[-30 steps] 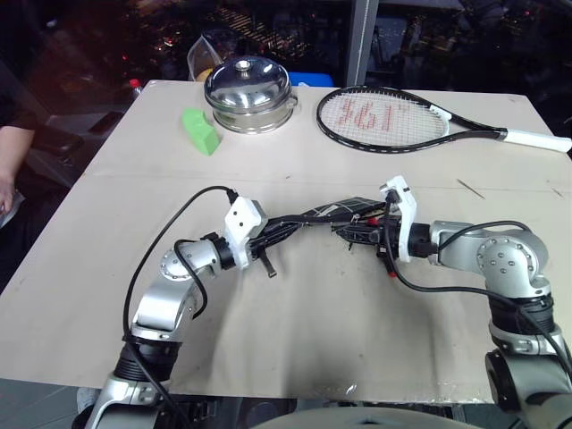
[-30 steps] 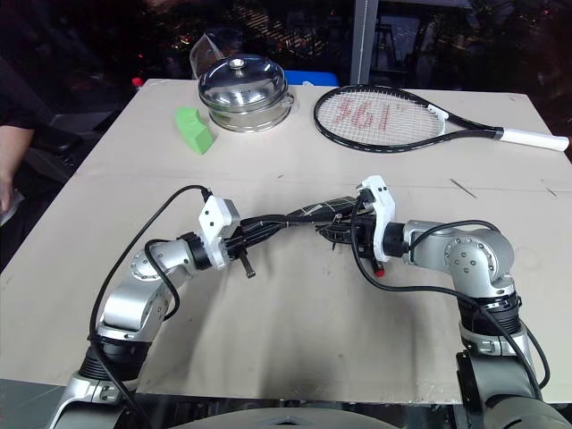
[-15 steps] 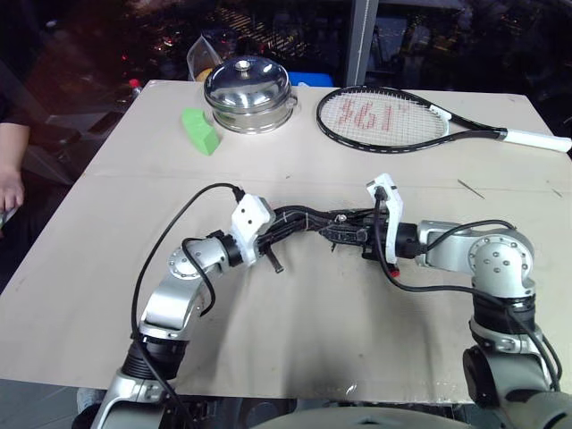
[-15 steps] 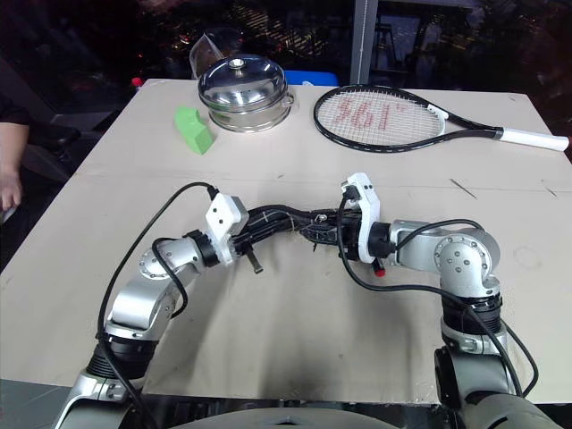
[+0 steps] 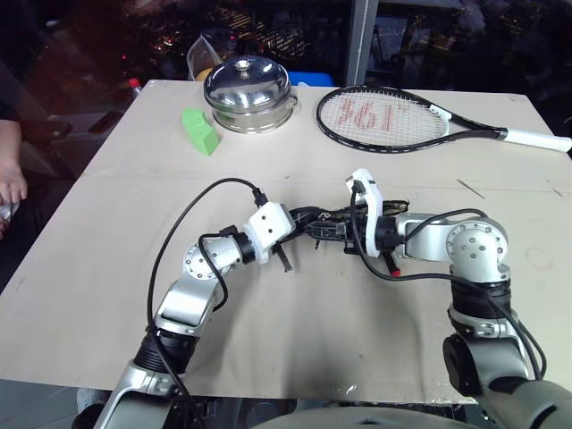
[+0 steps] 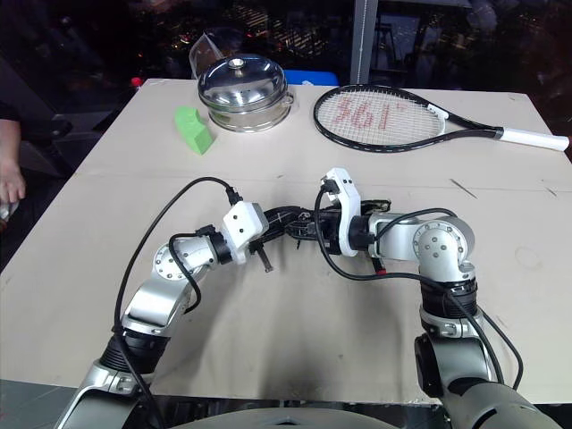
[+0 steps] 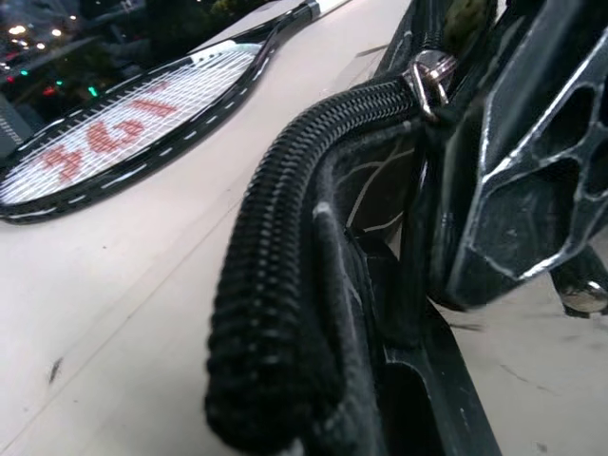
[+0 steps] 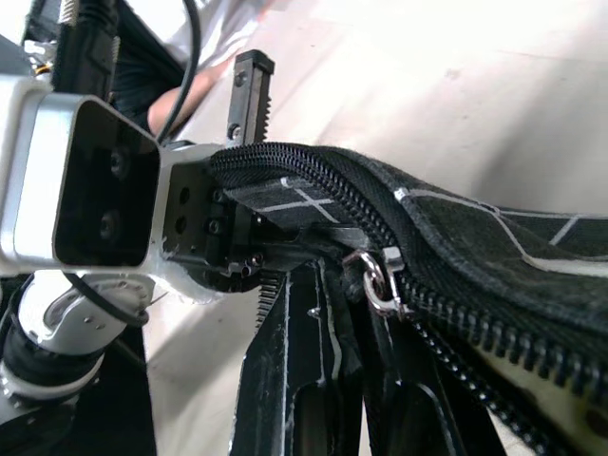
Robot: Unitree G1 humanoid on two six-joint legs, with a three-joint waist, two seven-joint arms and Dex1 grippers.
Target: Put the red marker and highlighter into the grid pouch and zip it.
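- One grid pouch (image 5: 323,223) in play, lifted between the two arms over the middle of the table (image 5: 295,322), its black fabric bunched up.
- Two grippers on it: the left gripper (image 5: 288,234) is clenched on the pouch's left end, fingers tight on the fabric.
- The right gripper (image 5: 344,234) is clamped on the pouch too, right at the zipper; in the right wrist view the metal zipper pull (image 8: 377,281) sits just beside its fingers.
- That wrist view shows the zipper teeth joined on the side toward the left gripper and parted on the other side of the pull.
- One small bit of red, the red marker (image 5: 394,269) perhaps, peeks out under the right wrist; I can't tell exactly how it lies.
- No telling from here what sits inside the pouch.
- Around the far edge: one steel pot with lid (image 5: 248,93), one green block (image 5: 200,130) just beside it to the left, one tennis racket (image 5: 398,120) lying flat on the right.
- One person's hand (image 5: 11,186) rests off the table's left edge.
- Black cables loop off both wrists, and the white wrist housings cover much of the pouch from above.
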